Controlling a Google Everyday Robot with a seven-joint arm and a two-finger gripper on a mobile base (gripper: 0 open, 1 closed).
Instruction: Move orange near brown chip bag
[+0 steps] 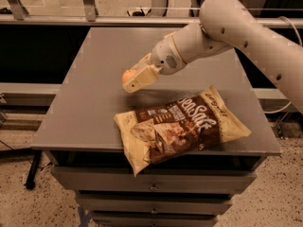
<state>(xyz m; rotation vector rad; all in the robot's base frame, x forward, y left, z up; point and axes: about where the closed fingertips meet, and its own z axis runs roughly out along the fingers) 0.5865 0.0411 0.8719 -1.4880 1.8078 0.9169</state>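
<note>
The orange (127, 75) is a small round fruit held between my gripper's cream fingers (140, 79), only its left side showing. My gripper (131, 79) is shut on it and hangs a little above the grey table, just up and left of the brown chip bag (177, 126). The bag is a large crinkly cream-and-brown pack with white "Sea Salt" lettering. It lies flat at the table's front, its lower left corner hanging over the edge. My white arm (227, 30) reaches in from the upper right.
The grey table top (90, 103) sits on a cabinet with drawers (151, 188) below its front edge. A metal rail (94, 20) and frame posts run behind the table. Speckled floor lies below on both sides.
</note>
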